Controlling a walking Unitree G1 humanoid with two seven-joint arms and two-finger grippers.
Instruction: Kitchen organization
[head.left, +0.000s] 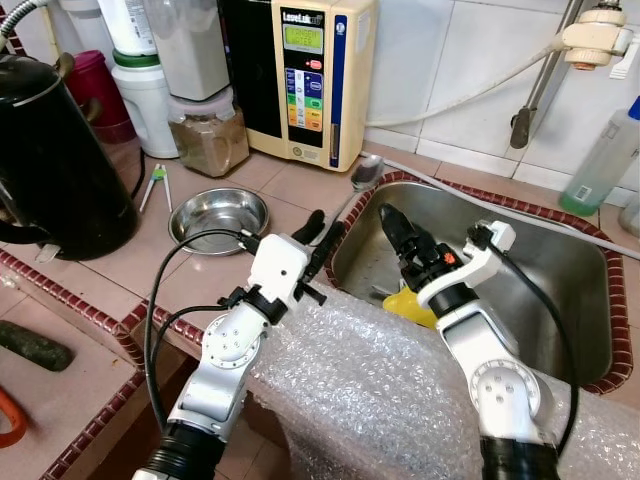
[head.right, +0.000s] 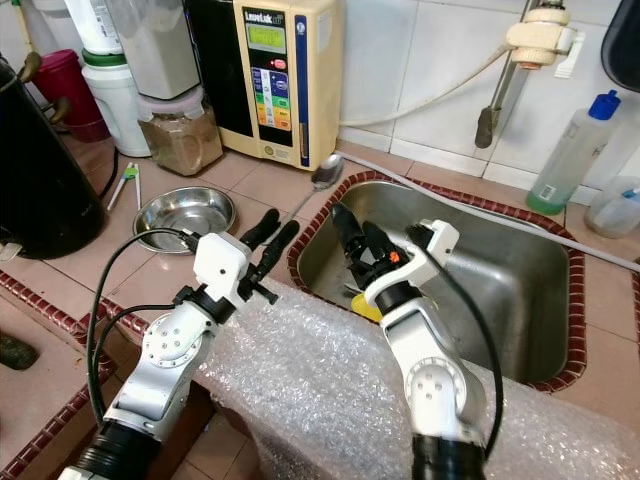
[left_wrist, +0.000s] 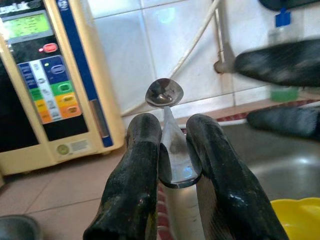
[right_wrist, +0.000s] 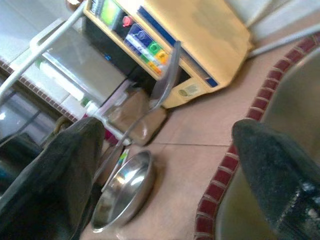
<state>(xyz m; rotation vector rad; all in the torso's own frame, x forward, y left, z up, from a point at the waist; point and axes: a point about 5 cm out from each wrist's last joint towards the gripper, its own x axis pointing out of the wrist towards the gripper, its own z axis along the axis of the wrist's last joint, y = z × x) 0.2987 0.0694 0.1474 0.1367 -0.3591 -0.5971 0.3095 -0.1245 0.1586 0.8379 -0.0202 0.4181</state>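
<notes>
Left gripper: black fingers closed on the handle of a long steel spoon, held at the sink's left rim; bowl end points toward the tiled wall.
Spoon position: raised above the counter edge — just in front of the cream water-ionizer unit with coloured buttons.
Right gripper: over the steel sink basin, fingers spread wide apart, nothing between them.
Yellow object: low in the basin beneath the right gripper — mostly hidden, possibly a sponge or cup.
Round shallow steel bowl: on the terracotta tiled counter, left of the sink.
Black kettle: far left on the counter.
Sheet of bubble wrap: draped over the front counter edge, under both arms.
</notes>
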